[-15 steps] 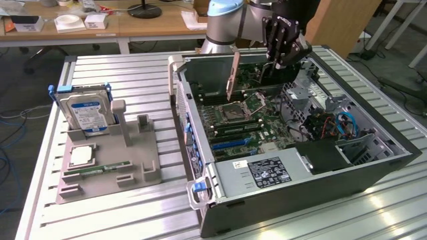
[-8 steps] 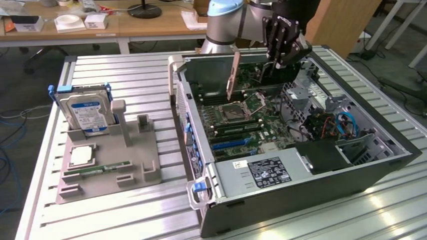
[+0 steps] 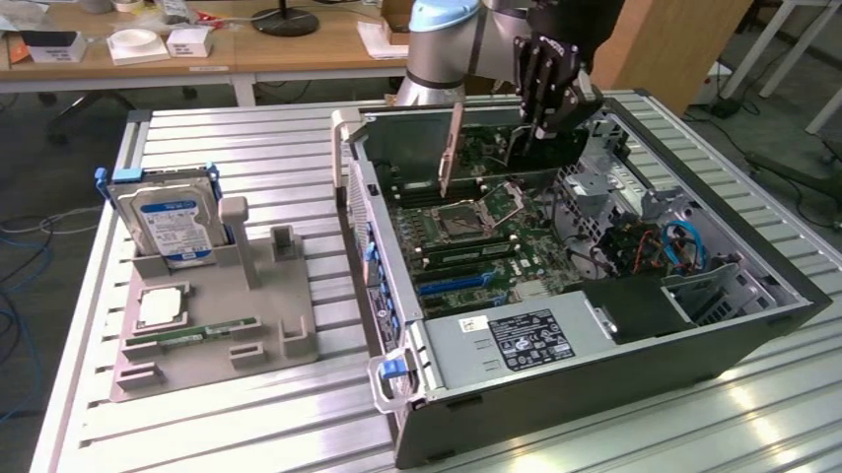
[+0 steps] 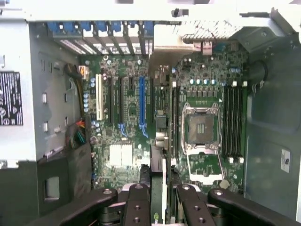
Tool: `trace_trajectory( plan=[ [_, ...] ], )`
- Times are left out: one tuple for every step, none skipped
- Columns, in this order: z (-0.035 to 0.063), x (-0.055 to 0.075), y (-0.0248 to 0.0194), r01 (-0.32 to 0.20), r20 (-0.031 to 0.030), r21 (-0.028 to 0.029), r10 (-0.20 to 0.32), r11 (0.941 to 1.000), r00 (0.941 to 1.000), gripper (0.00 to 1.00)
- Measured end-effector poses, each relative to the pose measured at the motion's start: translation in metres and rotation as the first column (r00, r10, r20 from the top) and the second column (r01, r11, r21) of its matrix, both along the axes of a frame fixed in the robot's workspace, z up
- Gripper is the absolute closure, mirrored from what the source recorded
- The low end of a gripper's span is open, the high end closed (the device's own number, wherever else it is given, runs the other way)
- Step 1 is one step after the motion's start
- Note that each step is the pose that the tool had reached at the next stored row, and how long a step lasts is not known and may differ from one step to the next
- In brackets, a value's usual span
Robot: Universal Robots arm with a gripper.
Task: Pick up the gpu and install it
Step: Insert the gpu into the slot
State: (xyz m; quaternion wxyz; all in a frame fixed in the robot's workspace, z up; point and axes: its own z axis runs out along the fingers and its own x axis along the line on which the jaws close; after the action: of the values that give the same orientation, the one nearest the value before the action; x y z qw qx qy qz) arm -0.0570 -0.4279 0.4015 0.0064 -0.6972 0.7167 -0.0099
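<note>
Exterior view read as a clock face, computer case [image 3: 684,335] open at centre, on a slatted metal table [image 3: 237,424]. Nearest, at six o'clock of the case, a silver power supply [image 3: 520,340] with a black label, a blue-handled latch [image 3: 388,379] just beside it; at nine o'clock, apart from the case, a grey holder [image 3: 217,305] carrying a memory stick [image 3: 191,335] lying flat, a processor chip [image 3: 161,307] behind it, and a blue-labelled hard drive [image 3: 172,222] standing upright at its far end; inside the case, the green main board [image 3: 480,246] with its bare processor socket [image 3: 460,222] near centre; at twelve o'clock, the gripper [image 3: 542,118] hangs over the far part of the board, fingers [image 4: 136,202] closed on the graphics card [image 4: 158,174]; the card stands upright and edge-on between them, above the board, beside the blue slot [image 4: 141,101]; whether its lower edge touches the board cannot be told. Farthest, wooden desks [image 3: 197,49].
</note>
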Motion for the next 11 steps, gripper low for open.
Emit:
trace_trajectory(
  plan=[
    [-0.0002, -0.002, 0.0, 0.0, 0.0, 0.0, 0.0, 1.0, 1.0, 0.74],
    [-0.0004, -0.005, 0.0, 0.0, 0.0, -0.0001, 0.0, 1.0, 1.0, 0.74],
    [-0.0009, -0.007, 0.0, 0.0, -0.0001, -0.0001, 0.0, 1.0, 1.0, 0.74],
    [-0.0016, -0.009, 0.0, 0.0, -0.0002, -0.0001, 0.0, 1.0, 1.0, 0.74],
    [-0.0028, -0.01, 0.0, 0.0, -0.0001, -0.0003, 0.0, 1.0, 1.0, 0.74],
    [-0.0046, -0.011, 0.0, 0.0, -0.0001, -0.0002, 0.0, 1.0, 1.0, 0.74],
    [-0.0064, -0.013, 0.0, 0.0, -0.0001, -0.0002, 0.0, 1.0, 1.0, 0.74],
    [-0.0083, -0.013, 0.0, 0.0, -0.0001, -0.0001, 0.0, 1.0, 1.0, 0.74],
    [-0.0101, -0.014, 0.0, 0.0, 0.0, 0.0, 0.0, 1.0, 1.0, 0.74],
    [-0.0119, -0.015, 0.0, 0.0, -0.0001, 0.0, 0.0, 1.0, 1.0, 0.74],
    [-0.0137, -0.015, -0.0001, 0.0, -0.0001, 0.0, 0.0, 1.0, 1.0, 0.74]
  ],
)
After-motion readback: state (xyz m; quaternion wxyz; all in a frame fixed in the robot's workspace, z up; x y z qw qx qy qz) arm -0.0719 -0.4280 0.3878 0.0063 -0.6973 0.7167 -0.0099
